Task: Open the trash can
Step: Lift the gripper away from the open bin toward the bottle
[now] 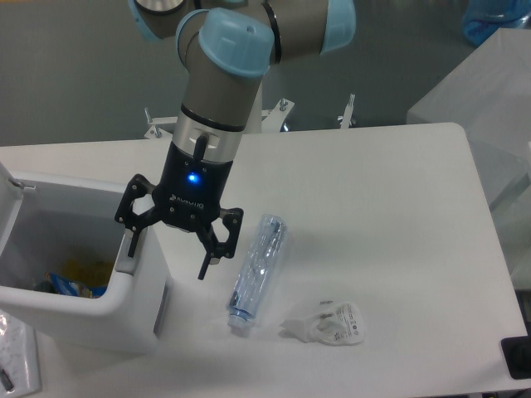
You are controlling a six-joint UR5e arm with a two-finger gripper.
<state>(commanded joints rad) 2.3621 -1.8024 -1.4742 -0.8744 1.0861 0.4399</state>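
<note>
White plastic makes up the one large boxy trash can (124, 290), which sits at the left end of the white counter (382, 207) with rounded corners and its top open. Its flat lid (8, 203) stands raised at the bin's far left edge, only a sliver of it in view. Inside the bin some yellow and blue rubbish (70, 280) lies at the bottom. On the bin's right rim sits one grey push tab (124, 261).

Just below the bin's left corner, at the picture's edge, lies one pale flat object with dark marks (17, 361); I cannot tell what it is.

One black two-finger pincer (168, 253) hangs over the bin's right rim, its fingers spread apart and holding nothing. One fingertip points down at the grey tab, at or just above it; the other hangs clear of the bin's right wall, above the counter. A blue light glows on the pincer's body, and the single grey arm with pale blue joint caps (220, 75) rises from it towards the top of the picture.

Right of the bin, just beyond the pincer, lies one crushed clear plastic bottle (257, 272) with its neck towards the front. Further right and nearer the front rests one crumpled white wrapper (332, 323), apart from the bottle.
</note>
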